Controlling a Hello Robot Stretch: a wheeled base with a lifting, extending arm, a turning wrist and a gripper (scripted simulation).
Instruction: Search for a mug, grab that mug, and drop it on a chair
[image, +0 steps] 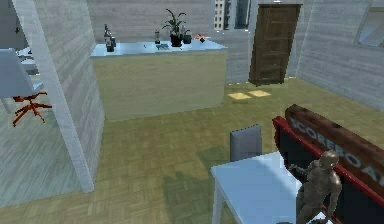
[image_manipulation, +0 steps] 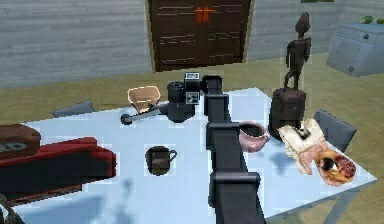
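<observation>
Pale blue table (image_manipulation: 170, 195): dark mug (image_manipulation: 160, 159) upright on it, just left of arm (image_manipulation: 228, 150). Pink cup (image_manipulation: 253, 137) partly hidden behind arm. Arm reaches out across table; gripper (image_manipulation: 145, 114) near tan basket (image_manipulation: 145, 96), can't tell if it holds anything. Forward view adds grey chair (image: 245, 143), far counter (image: 160, 80).

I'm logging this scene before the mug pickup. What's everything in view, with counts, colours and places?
table: one, pale blue, arm side view's middle
dark mug: one, dark brown, on table near its middle
pink cup: one, pink, on table, right of dark mug
statues: two, one dark brown, table's far right, one grey-brown, forward view's right
grey chairs: three, grey, two behind table, left and right, one in forward view
doors: two, dark brown, one in each view
counter: one, pale green, forward view's middle
plant: one, green, on counter
arm: one, dark, over table
gripper: one, dark, over table's far side
</observation>
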